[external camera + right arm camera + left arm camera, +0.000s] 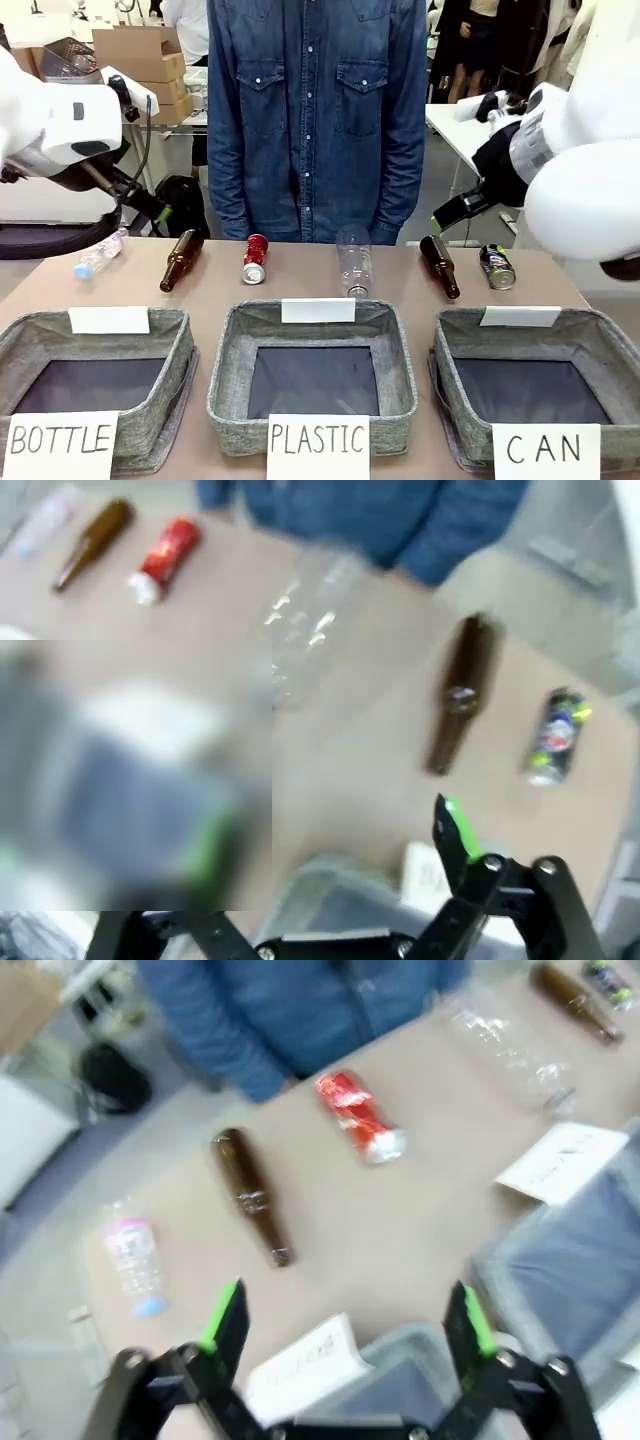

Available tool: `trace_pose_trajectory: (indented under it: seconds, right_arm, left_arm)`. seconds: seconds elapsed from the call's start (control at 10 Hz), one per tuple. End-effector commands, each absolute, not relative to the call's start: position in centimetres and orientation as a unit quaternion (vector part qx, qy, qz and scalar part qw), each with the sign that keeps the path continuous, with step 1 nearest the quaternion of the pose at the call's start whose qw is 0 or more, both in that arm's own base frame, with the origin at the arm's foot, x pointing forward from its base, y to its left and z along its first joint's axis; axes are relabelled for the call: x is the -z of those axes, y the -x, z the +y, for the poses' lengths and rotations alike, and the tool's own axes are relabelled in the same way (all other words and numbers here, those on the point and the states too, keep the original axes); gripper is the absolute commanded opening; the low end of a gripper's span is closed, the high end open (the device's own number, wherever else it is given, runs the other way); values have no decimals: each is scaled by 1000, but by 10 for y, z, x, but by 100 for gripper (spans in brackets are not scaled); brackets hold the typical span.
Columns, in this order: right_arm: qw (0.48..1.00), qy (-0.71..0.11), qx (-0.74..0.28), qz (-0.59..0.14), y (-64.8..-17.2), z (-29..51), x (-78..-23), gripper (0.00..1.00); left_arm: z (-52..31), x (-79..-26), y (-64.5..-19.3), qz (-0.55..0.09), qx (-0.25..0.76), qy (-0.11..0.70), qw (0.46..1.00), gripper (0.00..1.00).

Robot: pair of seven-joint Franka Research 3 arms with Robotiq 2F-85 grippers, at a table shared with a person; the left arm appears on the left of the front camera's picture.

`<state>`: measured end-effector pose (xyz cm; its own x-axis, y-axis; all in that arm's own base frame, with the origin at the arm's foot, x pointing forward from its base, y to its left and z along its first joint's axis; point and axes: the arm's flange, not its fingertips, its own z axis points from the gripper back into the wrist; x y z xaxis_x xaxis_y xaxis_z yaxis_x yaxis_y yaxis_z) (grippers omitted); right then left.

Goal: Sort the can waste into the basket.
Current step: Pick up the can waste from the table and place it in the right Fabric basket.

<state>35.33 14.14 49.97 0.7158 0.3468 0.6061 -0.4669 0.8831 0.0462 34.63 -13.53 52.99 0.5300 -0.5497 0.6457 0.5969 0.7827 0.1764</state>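
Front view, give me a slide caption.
Red can and dark can lie on the table, unsorted, beyond the empty baskets.

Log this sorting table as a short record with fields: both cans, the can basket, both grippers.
Red can: lying on the table beyond the PLASTIC basket
Dark can: lying beyond the CAN basket, beside a brown bottle
CAN basket: no cans inside
Left gripper: open, empty
Right gripper: open, empty

On a brown bench (400, 290), a shiny red metal can (255, 260) and a dark printed metal can (497, 267) lie well apart, beyond grey felt baskets (600, 338) signed "PLASTIC" and "CAN".
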Motion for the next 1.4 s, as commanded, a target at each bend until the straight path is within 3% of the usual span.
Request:
trace_pose_trajectory:
  seconds: [0.0,0.2,0.4,0.8,1.1,1.2,1.3]
  right_arm:
    - [911,-363,-120,-154,-353,112,-517,100]
    - [845,-526,-10,-98,-354,70,-511,100]
    - [803,-584,45,-110,-341,36,-504,100]
    - [772,-598,89,-197,-332,-6,-495,100]
    - [773,-604,95,-169,-348,-30,-510,100]
    - [773,-604,95,-169,-348,-30,-510,100]
    - [773,-604,95,-169,-348,-30,-510,100]
  left_arm:
    - [-106,-543,-350,-272,353,329,832,100]
    - [-81,-531,-367,-232,270,537,765,100]
    - [-55,-513,-373,-228,193,586,753,100]
    - [37,-499,-343,-275,149,529,789,100]
    - [85,-504,-314,-348,85,499,789,100]
    - [82,-508,-313,-359,50,435,824,100]
    - [92,-504,-330,-317,95,512,793,100]
